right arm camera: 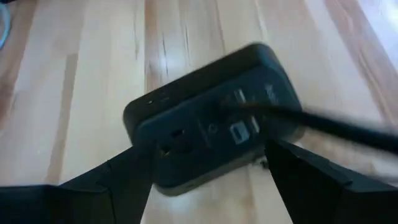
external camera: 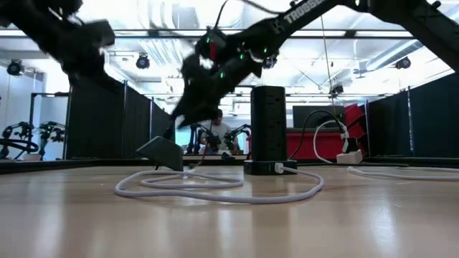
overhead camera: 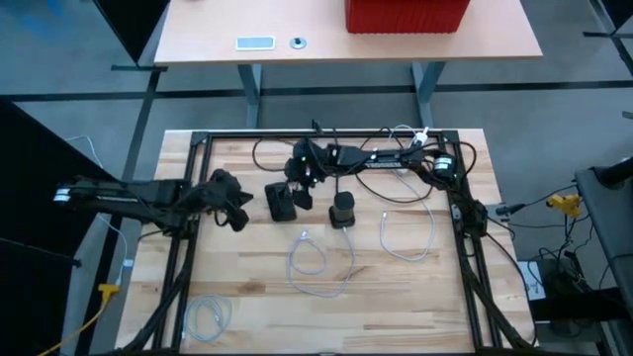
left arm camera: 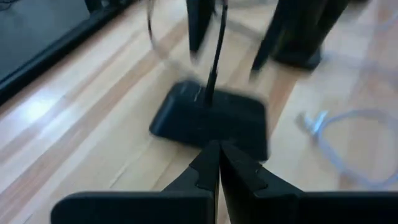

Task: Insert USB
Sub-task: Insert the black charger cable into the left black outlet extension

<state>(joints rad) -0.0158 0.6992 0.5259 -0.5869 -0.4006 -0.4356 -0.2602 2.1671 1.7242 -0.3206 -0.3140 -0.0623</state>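
Observation:
A black USB hub (overhead camera: 282, 203) lies on the wooden table, and in the low view it (external camera: 161, 152) sits tilted. Its face shows ports (right arm camera: 239, 130), and a black cable (right arm camera: 323, 124) runs out of one. My right gripper (overhead camera: 302, 181) reaches in from the far right, with its open fingers above the hub (right arm camera: 211, 124). My left gripper (overhead camera: 239, 213) is shut and hovers just left of the hub (left arm camera: 208, 118); it does not touch it. A loose white USB cable (overhead camera: 316, 262) lies on the table nearer the front, its plug (left arm camera: 314, 121) free. My right gripper does not yet have the hub's two opposite sides (right arm camera: 155, 155) between its fingers (right arm camera: 124, 177). It comes from above, slanting down from the table's far side. The port face is turned toward the wrist camera. The hub is tilted, with its lower edge (external camera: 179, 168) on the table.
A black tower power strip (overhead camera: 341, 210) stands just right of the hub. More white cables lie at the right (overhead camera: 406, 237) and at the front left (overhead camera: 208, 316). Black frame rails (overhead camera: 326, 133) border the table, with cable bundles along the far rail.

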